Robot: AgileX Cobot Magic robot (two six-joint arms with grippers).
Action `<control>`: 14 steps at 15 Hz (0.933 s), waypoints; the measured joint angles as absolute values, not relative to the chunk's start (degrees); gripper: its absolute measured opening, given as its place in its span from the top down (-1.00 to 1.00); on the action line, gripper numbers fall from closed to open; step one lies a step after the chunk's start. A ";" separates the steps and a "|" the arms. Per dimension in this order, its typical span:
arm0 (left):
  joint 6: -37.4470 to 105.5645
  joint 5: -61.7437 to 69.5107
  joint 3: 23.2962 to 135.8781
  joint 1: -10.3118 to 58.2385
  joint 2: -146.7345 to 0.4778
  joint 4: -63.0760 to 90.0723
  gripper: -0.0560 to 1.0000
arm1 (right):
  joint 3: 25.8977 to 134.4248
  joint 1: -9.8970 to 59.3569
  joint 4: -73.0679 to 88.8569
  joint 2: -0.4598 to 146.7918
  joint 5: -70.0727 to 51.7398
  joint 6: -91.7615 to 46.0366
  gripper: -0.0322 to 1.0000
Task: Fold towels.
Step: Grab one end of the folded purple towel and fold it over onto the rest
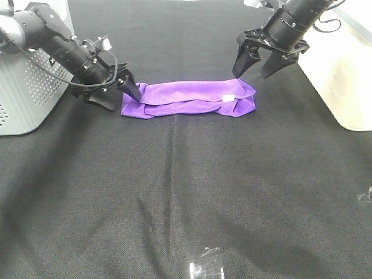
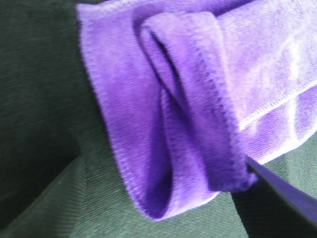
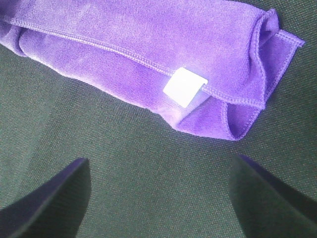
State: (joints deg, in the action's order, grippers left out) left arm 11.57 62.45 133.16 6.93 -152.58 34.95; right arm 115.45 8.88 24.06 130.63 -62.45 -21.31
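Toward the back of the black tabletop (image 1: 174,192), a purple towel (image 1: 186,100) lies folded into a long strip, with a white label (image 1: 228,98) near its right end. The left gripper (image 1: 125,103) sits at the left end, jaws apart, one fingertip (image 2: 292,198) touching the fold. The right gripper (image 1: 250,75) hovers by the right end, jaws wide.

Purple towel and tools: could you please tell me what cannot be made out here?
- White tag print: right wrist view, washed out.
- Left tool: left wrist view's edge cuts off all but the fingertips.
- Purple towel inner layers: every view, covered by top fold.
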 joint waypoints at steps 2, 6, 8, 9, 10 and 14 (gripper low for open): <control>11.57 61.65 133.16 8.82 -152.64 34.89 -0.51 | 115.45 8.88 24.06 130.63 -63.08 -21.31 -0.54; 10.14 57.58 133.16 13.46 -152.98 34.89 -0.47 | 115.45 8.88 24.12 130.63 -65.49 -21.31 -0.54; 8.94 56.15 133.16 14.21 -153.15 33.35 -0.21 | 115.45 8.88 24.12 130.63 -65.89 -21.31 -0.54; 8.25 55.35 133.16 14.27 -153.32 33.06 -0.01 | 115.45 8.88 24.12 130.63 -66.35 -21.31 -0.54; 7.91 55.00 133.16 14.27 -153.44 32.83 0.19 | 115.45 8.88 24.12 130.63 -66.81 -21.31 -0.54; 9.45 57.41 134.93 14.27 -153.84 26.53 0.84 | 115.45 8.88 24.12 130.63 -67.44 -21.26 -0.54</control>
